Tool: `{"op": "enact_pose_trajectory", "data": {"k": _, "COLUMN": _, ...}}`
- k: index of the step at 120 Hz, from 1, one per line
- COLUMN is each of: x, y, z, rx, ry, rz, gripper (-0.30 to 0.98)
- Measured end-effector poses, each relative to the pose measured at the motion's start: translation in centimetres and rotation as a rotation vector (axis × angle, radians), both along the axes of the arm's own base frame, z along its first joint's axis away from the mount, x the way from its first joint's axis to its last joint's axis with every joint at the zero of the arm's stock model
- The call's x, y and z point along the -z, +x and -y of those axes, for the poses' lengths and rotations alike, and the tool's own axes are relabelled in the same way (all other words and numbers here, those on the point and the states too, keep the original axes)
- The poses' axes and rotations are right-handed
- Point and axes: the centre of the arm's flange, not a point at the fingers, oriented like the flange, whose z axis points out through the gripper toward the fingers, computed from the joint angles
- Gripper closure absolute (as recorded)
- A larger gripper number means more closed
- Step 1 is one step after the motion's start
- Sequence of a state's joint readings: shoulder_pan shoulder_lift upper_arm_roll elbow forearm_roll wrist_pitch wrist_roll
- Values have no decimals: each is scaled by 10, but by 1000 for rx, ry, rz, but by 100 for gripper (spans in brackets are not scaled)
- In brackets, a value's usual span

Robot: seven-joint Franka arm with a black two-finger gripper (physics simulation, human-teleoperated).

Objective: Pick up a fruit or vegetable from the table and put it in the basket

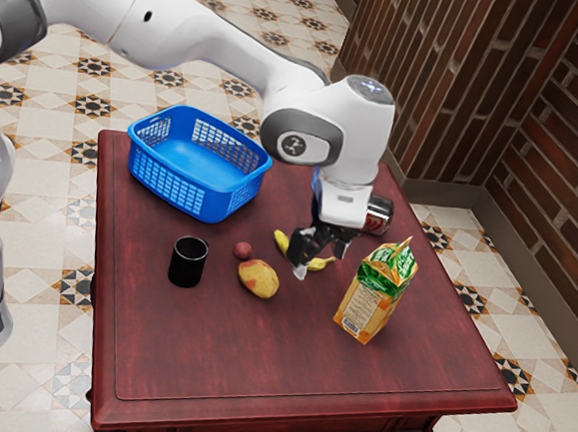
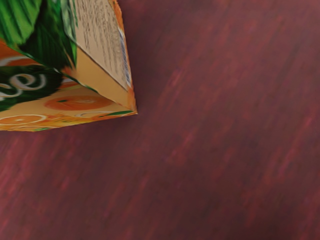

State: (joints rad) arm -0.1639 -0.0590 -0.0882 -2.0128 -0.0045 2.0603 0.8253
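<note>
Black tool (image 1: 321, 259) hangs open near the banana, its two fingers apart, and I think it holds nothing. Going from the exterior view's left, the blue basket (image 1: 202, 197) stands upright on the desk (image 1: 257, 374), with the black cup (image 1: 187, 263) near it. Next lies the small red fruit (image 1: 242, 249); it is probably light and firm, but round, so it may roll if pushed from one side. Just beside it is the yellow-red fruit (image 1: 258, 279), perhaps heavier and smooth; it is best taken across its narrow middle. The banana (image 1: 282, 242), partly hidden by the tool, should be light and rather soft: I would close gently across the middle of its curve. Farther right, the can (image 1: 379, 215) and the juice carton (image 1: 367, 307) stand near; the hand should avoid knocking this carton.
</note>
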Motion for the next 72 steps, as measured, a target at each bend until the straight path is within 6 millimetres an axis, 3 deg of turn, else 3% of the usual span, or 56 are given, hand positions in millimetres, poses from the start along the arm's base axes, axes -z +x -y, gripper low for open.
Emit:
{"op": "enact_pose_trajectory", "data": {"k": 13, "x": 20, "y": -17, "z": 10, "rx": 32, "ry": -20, "rz": -24, "gripper": 0}}
{"op": "enact_pose_trajectory", "data": {"k": 27, "x": 43, "y": -31, "z": -8, "rx": 5, "ry": -22, "rz": -59, "gripper": 0}}
{"op": "enact_pose_trajectory", "data": {"k": 47, "x": 41, "y": -31, "z": -26, "rx": -21, "ry": -30, "rz": -43, "gripper": 0}}
{"op": "enact_pose_trajectory", "data": {"k": 72, "x": 34, "y": -39, "z": -3, "rx": 22, "ry": -40, "rz": -15, "gripper": 0}}
